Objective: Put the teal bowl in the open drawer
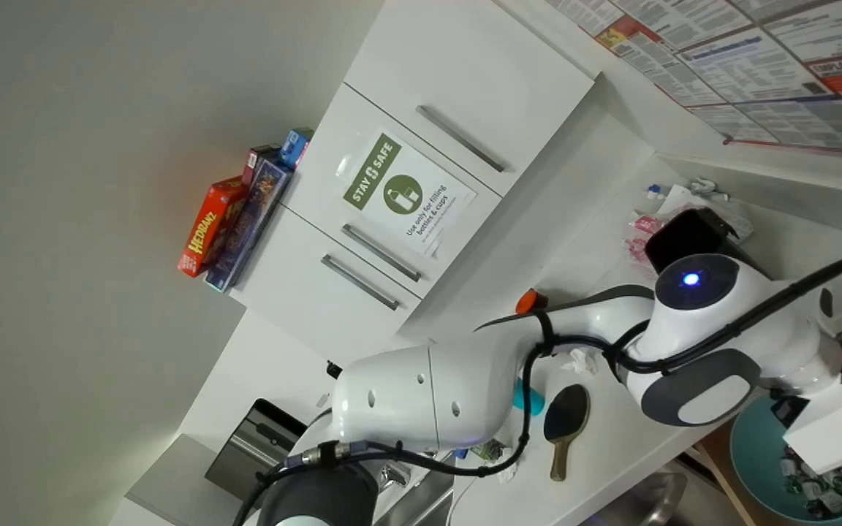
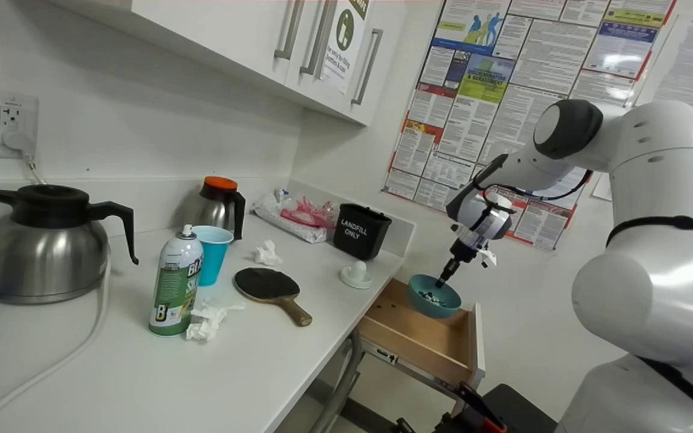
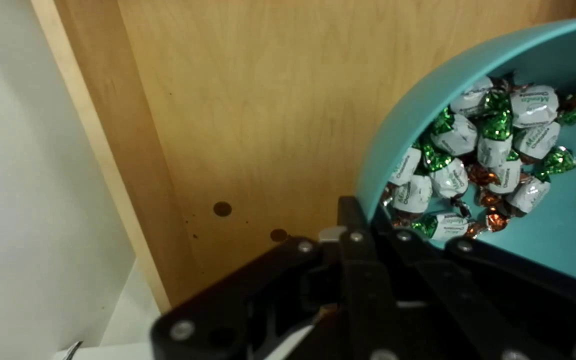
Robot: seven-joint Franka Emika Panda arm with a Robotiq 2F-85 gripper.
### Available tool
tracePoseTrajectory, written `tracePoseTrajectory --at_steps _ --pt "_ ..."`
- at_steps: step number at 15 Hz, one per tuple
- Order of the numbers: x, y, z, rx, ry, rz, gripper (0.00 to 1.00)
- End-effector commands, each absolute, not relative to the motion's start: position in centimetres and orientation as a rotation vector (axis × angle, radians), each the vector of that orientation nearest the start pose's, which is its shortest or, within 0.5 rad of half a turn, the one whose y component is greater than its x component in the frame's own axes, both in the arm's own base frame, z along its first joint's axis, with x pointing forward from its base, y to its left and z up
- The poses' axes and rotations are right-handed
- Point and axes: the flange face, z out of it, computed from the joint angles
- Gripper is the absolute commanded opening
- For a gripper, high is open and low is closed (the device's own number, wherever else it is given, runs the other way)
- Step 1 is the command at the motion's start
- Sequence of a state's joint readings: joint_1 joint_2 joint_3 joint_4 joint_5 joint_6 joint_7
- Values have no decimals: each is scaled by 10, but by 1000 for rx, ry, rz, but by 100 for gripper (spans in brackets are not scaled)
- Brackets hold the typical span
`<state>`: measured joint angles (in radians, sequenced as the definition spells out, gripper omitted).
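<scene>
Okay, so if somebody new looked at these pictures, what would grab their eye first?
Probably the teal bowl of wrapped candies at the right of the wrist view, its rim pinched by the gripper over the open drawer. After that, likely the big white arm stretching across an exterior view, and the paddle lying on the counter.

Near the back edge of the white worktop [image 2: 148, 379] stand a steel thermal carafe [image 2: 46, 255] — white cord [image 2: 89, 337] beside it — and an orange-lidded carafe [image 2: 209, 207]; plastic bags [image 2: 299, 218] lie in the far back corner, a LANDFILL ONLY bin [image 2: 360, 233] stands by the far edge, a knobbed disc [image 2: 356, 277] toward the front edge; between: aerosol can [image 2: 173, 294], light-blue cup [image 2: 214, 255], table-tennis paddle [image 2: 267, 284], crumpled paper [image 2: 203, 328]
</scene>
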<state>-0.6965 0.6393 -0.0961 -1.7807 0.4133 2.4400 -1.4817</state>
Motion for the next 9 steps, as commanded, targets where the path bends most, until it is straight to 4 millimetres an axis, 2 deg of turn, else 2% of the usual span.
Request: tracePoseTrajectory --at_steps 1,9 --pt "483 -476 179 -2957 -611 -365 1" --pt "521 -467 122 -2930 -574 -341 1"
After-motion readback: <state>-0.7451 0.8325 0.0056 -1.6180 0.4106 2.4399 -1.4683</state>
